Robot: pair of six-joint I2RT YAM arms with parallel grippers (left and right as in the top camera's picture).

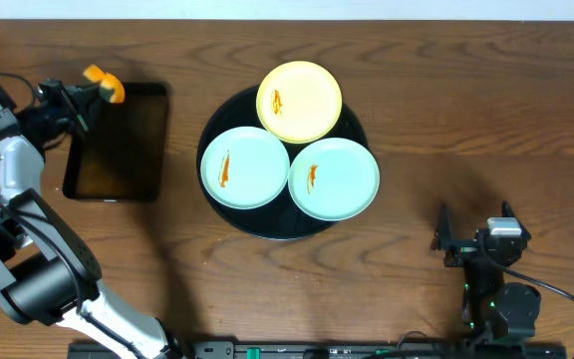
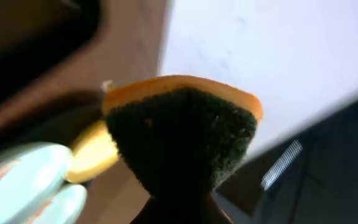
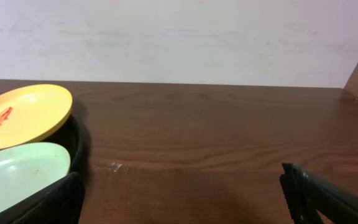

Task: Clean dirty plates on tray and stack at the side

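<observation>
Three smeared plates lie on the tray (image 1: 275,227); none is wiped or stacked yet.

1. Far left: the left gripper (image 1: 87,92) is clamped on the sponge (image 1: 105,84). In the wrist view the sponge's dark scouring face is toward the camera and its orange backing is along the top. The sponge is over the far corner of the small tray (image 1: 118,150).
2. Centre: the tray lies to that gripper's right, well apart, across bare table (image 1: 446,100).
   - The left mint plate (image 1: 244,167) is nearest the sponge.
   - The yellow plate (image 1: 299,100) sits at the far rim.
   - The right mint plate (image 1: 334,178) is farthest from the sponge.
   - Each smear is a short streak near the plate's middle, with its long axis running roughly near to far.
3. Far right: the right gripper (image 1: 473,237) stands near the table's front edge, fingers apart and holding nothing. The right mint plate is the closest plate to it.

The coming move is probably a lowering of the sponge into the small tray. The left arm is the nearer arm for this.
</observation>
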